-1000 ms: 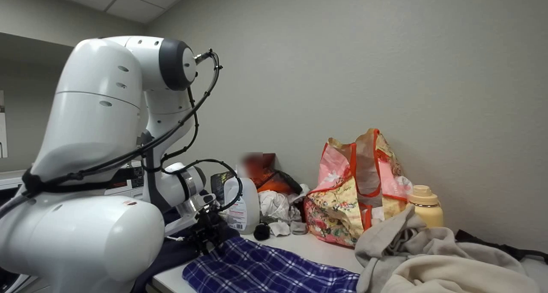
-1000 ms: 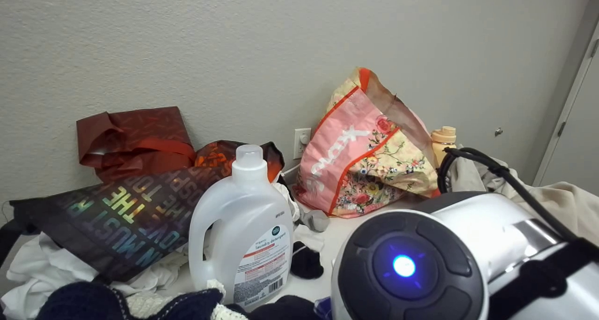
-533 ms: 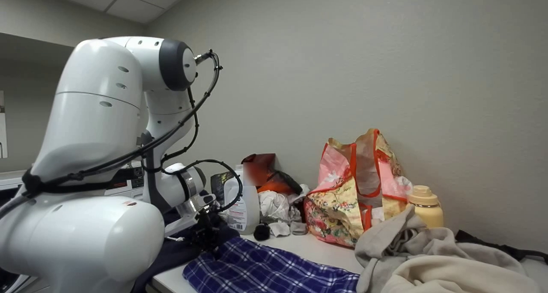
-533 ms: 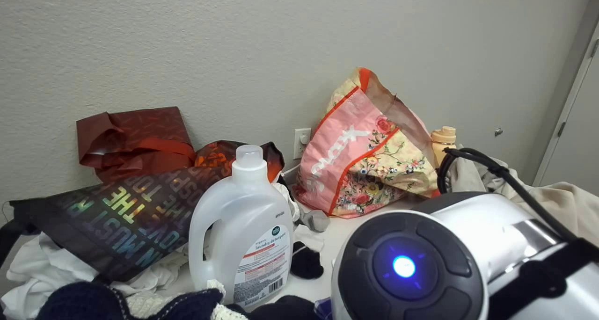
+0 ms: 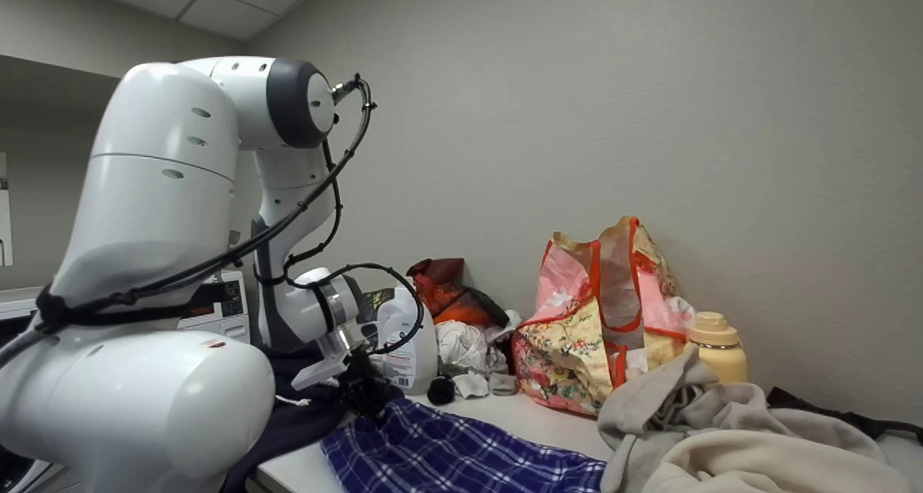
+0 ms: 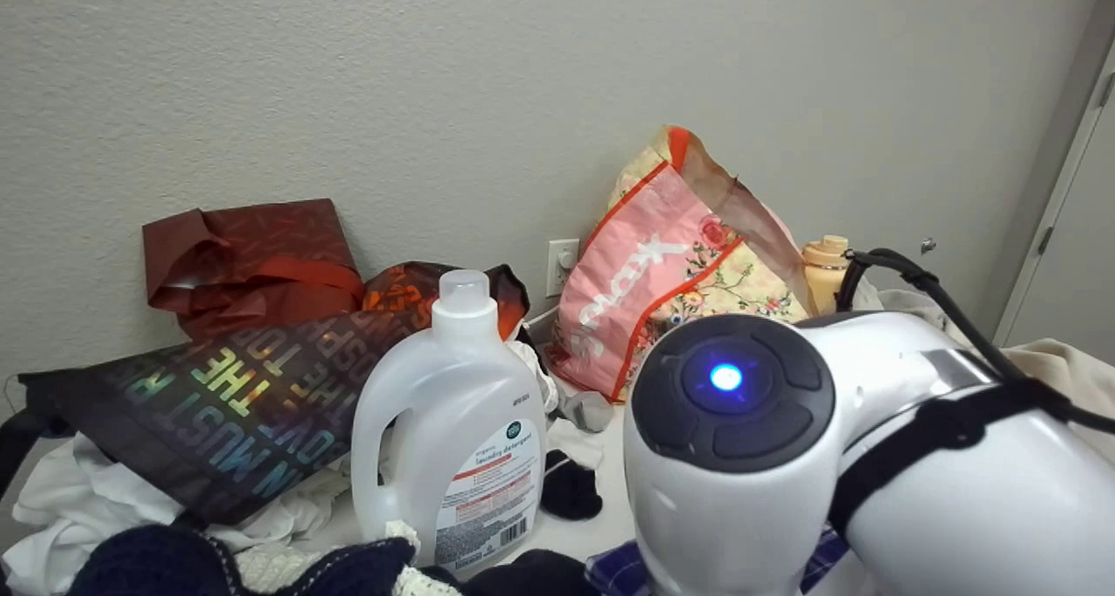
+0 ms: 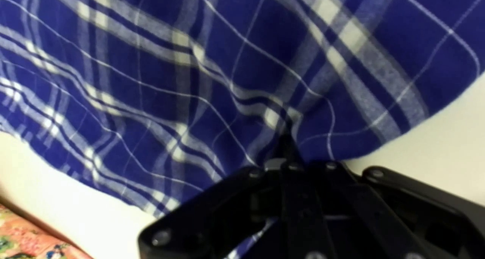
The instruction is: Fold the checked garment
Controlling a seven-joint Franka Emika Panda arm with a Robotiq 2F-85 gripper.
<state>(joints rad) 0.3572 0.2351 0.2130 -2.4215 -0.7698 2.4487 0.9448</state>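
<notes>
In the wrist view, the end effector (image 7: 293, 158) pinches the checked garment (image 7: 166, 77), which lies over the worktop (image 7: 102, 221) from nine to two o'clock. A floral bag (image 7: 28, 242) shows at eight.

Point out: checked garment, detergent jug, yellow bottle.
Checked garment (image 7: 216, 77), wrist view: middle of cloth.
Detergent jug (image 6: 453, 415), in an exterior view: body above label.
Yellow bottle (image 5: 724, 363), in an exterior view: body below lid.

Exterior view, near: checked garment (image 5: 461, 451) on table (image 5: 530, 419), cloth pile (image 5: 779, 450) right; far, left to right: laundry-detergent bottle (image 5: 418, 352), shopping bag (image 5: 566, 345), water bottle (image 5: 723, 357).
</notes>
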